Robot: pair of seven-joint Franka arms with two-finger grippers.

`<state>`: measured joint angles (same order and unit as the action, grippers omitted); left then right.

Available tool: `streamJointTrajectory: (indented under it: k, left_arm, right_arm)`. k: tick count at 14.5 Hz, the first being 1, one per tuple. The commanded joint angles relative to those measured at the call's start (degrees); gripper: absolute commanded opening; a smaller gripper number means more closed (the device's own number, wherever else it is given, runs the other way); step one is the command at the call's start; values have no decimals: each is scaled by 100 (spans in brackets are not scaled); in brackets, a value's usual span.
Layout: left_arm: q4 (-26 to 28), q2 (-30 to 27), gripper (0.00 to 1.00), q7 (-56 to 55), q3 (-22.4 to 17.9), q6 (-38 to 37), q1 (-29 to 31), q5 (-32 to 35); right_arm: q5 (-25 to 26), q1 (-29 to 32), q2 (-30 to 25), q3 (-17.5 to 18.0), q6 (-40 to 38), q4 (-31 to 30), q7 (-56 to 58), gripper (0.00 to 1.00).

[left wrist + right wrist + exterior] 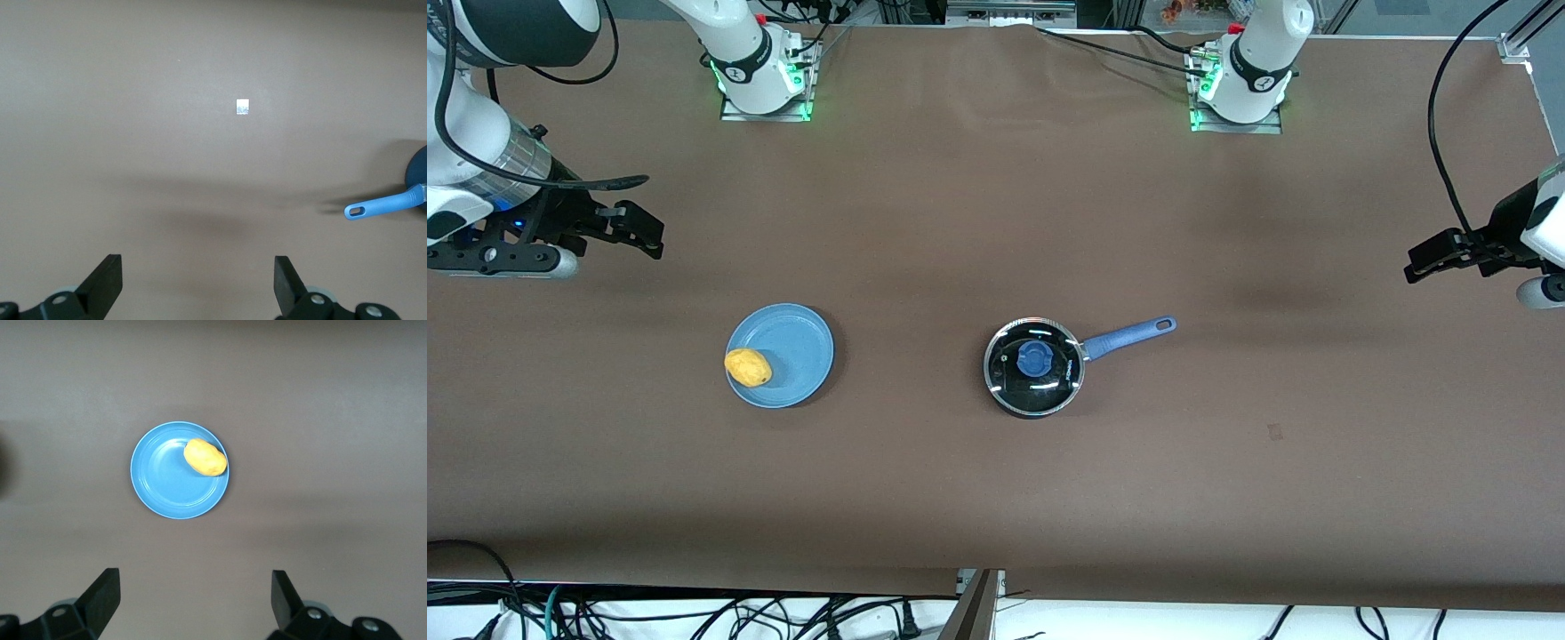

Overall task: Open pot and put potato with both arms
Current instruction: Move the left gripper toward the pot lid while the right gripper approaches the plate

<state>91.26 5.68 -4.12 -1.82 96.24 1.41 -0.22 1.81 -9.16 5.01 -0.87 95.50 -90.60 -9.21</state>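
You've got both arms parked w/ jaws apart, nothing held: right gripper (645,233) up at its own end of the table, left gripper (1427,258) at the other end. The split suits the job: potato (748,366) sits on the rim of the blue plate (800,342) near the right gripper, while the pot (1035,366), lid (1040,384) on, knob (1035,360) up, lies toward the left one. The right wrist view shows plate + potato (205,457) below that gripper; the left wrist view catches only the pot's handle (383,205) + an edge of its body, no lid

surface: brown table cover (996,498) | front edge: tangled black cables (694,613) | lighting: even, soft shadows
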Motion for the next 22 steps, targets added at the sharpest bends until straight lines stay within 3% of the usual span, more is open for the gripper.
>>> streamJointTrajectory:
  k: [1,11,15,22]
  left_arm:
    - [-73,-102,100,226,50,-192,35,-57]
    - [-162,-14,100,-280,172,-228,-62,-110]
    - [-100,153,100,-1343,804,-193,-62,-48]
    - [-179,583,100,-3189,1517,281,-71,-101]
  right_arm:
    - [12,2,17,25,-119,122,-2,100]
    - [12,2,17,25,-119,122,7,100]
    - [3,2,26,25,-119,122,7,100]
    - [-5,11,26,7,-302,122,-28,100]
